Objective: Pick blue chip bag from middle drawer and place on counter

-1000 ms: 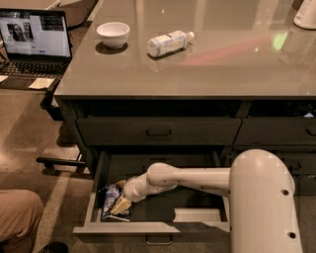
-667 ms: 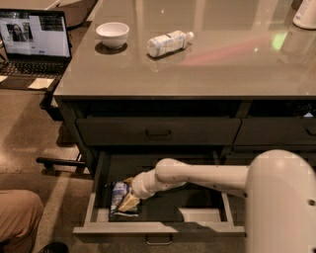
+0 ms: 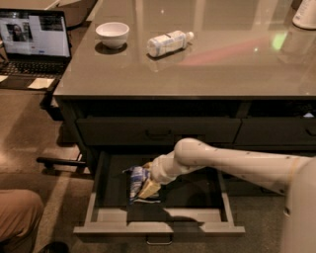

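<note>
The middle drawer is pulled open below the counter. The blue chip bag, crumpled blue and white foil, stands upright in the left half of the drawer. My gripper reaches into the drawer from the right on a long white arm. It is shut on the right side of the bag and holds it a little above the drawer floor. The yellowish fingertips show against the bag's lower edge.
On the counter lie a clear plastic bottle and a white bowl; a white object stands at the far right corner. An open laptop sits on a desk at left. A person's knee is at bottom left.
The gripper closed on the bag and moved it right and upward from the drawer's left front corner; the arm has drawn back to the right.
</note>
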